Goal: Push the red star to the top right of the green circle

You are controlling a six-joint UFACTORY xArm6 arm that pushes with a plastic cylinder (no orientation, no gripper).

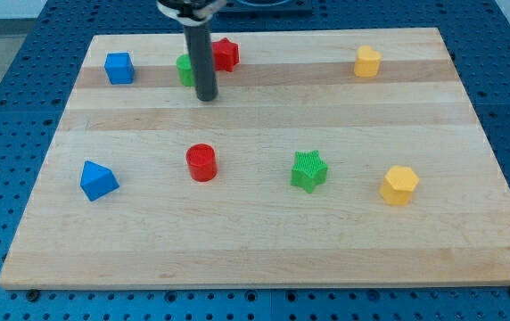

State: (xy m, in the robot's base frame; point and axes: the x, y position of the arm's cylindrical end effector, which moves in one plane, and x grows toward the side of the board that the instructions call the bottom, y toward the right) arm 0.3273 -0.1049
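The red star (227, 54) lies near the view's top, just right of the rod. The green circle (185, 69) sits to the rod's left, partly hidden behind it. The star is to the right of and slightly above the circle. My tip (207, 96) rests on the board just below and between the two blocks, close to the green circle's lower right; whether it touches either block cannot be told.
A blue cube (119, 68) is at top left, a yellow block (367, 61) at top right. A blue triangular block (98, 180), a red cylinder (201, 162), a green star (308, 170) and a yellow hexagon (399, 185) lie across the lower half of the wooden board (264, 250).
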